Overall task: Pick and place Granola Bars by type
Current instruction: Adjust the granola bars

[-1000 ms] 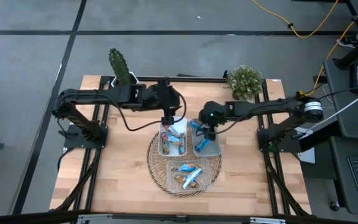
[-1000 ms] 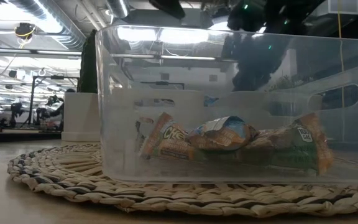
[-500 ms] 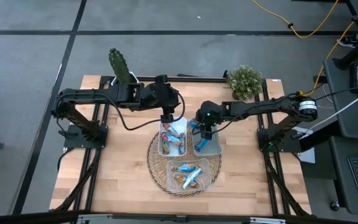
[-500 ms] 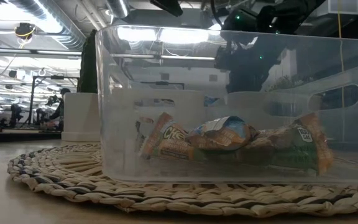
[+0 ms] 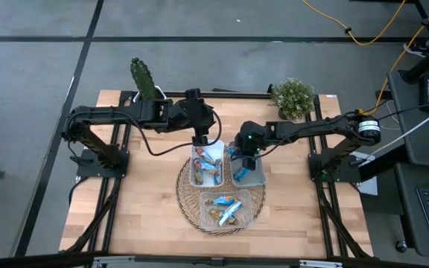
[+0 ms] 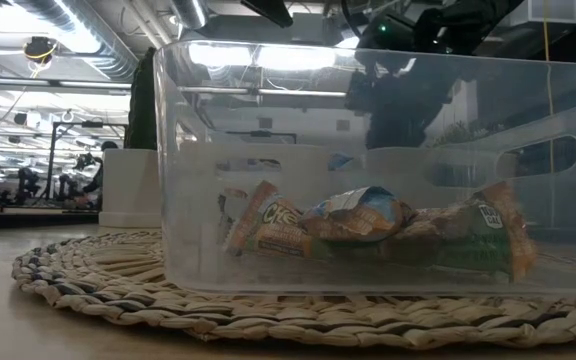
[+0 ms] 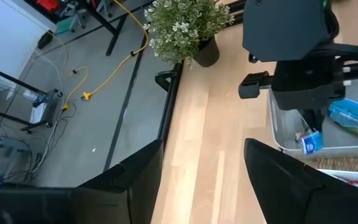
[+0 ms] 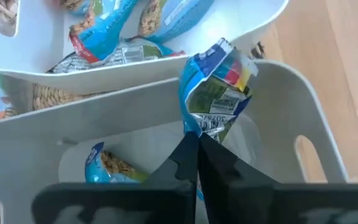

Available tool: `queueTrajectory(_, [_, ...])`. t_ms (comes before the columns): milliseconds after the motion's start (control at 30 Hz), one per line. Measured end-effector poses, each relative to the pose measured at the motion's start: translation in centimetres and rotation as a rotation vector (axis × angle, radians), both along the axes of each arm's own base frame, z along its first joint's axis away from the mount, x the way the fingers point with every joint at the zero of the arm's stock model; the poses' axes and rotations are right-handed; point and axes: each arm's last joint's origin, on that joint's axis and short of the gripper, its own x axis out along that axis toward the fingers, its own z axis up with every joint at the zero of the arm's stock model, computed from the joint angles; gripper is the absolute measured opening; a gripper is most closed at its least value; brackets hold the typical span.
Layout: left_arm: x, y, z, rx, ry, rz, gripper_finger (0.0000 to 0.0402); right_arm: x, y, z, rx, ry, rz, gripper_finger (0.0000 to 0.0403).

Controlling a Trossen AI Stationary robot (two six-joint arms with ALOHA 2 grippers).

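Pinching a blue granola bar [image 8: 215, 87] above the grey tray [image 8: 309, 118], our right gripper [image 8: 196, 146] hovers; our left gripper [image 7: 204, 180] is spread near it.

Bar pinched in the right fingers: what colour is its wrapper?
Mostly blue, with a yellow-and-red patch near the top of the bar; clearest in the right wrist view.

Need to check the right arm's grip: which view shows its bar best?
The right wrist view: the blue bar is pinched at its lower end in the shut right end effector, over a grey tray. The high view shows only a blue speck; the low view hides it; the left wrist view catches a blue corner.
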Motion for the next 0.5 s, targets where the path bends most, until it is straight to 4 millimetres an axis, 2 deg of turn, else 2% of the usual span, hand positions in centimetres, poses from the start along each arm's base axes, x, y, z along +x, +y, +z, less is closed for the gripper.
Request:
queueTrajectory(333, [-0.1, -0.1, -0.1, -0.021, 0.006, -0.008, 0.0213, -1.1, 0.2, 0.3, 0.031, 0.083, -0.056, 0.0006])
queueTrajectory(500, [0.0, -0.1, -0.4, -0.030, 0.012, -0.015, 0.0214, -1.3, 0.3, 2.1, -0.060, 0.053, -0.086, 0.0006])
